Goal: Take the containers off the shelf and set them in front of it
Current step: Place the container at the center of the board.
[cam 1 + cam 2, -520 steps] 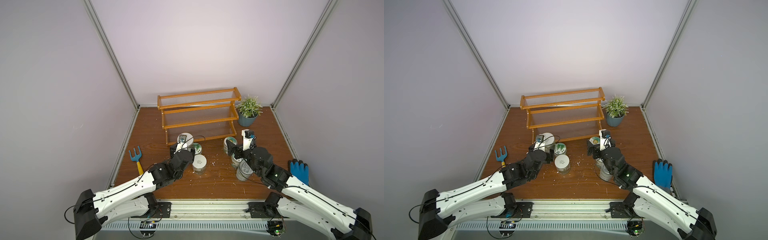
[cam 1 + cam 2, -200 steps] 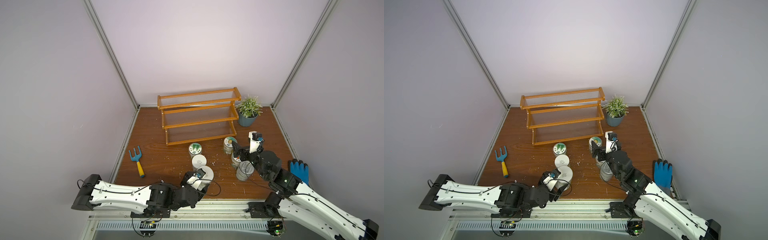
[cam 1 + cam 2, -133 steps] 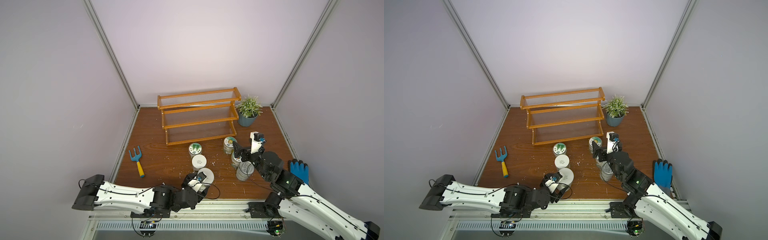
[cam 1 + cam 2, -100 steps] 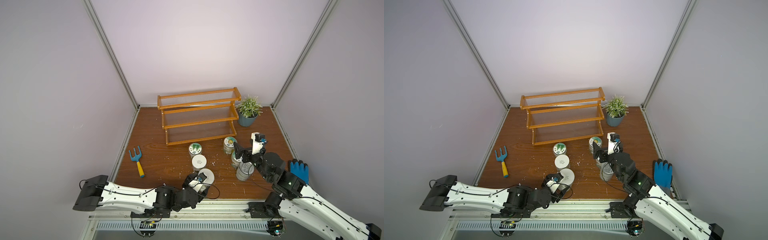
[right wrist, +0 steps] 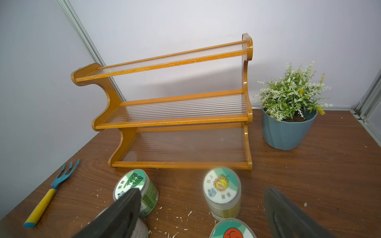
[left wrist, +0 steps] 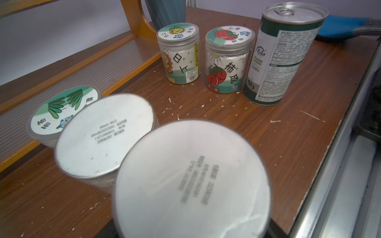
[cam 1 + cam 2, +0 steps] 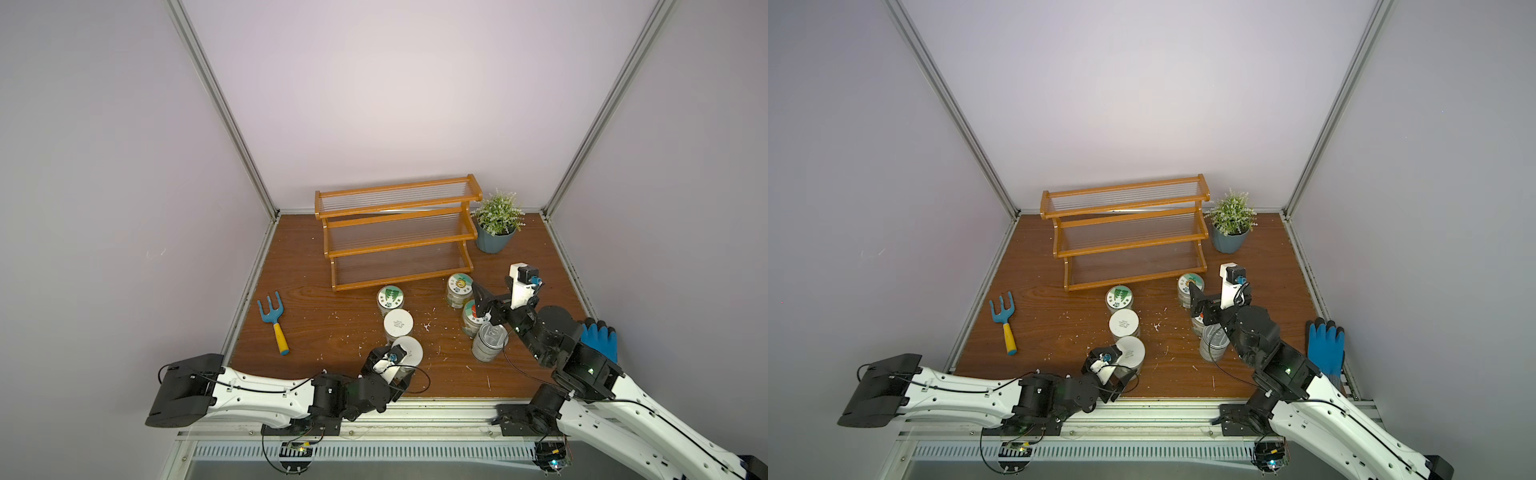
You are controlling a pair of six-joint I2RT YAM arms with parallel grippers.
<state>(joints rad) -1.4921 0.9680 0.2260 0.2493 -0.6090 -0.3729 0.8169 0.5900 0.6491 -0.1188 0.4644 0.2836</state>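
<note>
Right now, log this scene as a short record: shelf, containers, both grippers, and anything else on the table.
shelf: three tiers, all bare
off shelf: all six, upright in front of it
left-arm side: green-leaf jar, plain-lid jar, nearest plain-lid jar
right-arm side: sunflower jar, tomato jar, pull-tab can
left gripper: shut on the nearest plain-lid jar
right gripper: fingers spread open, empty, above the tomato jar
other: garden fork, potted plant, blue glove
</note>
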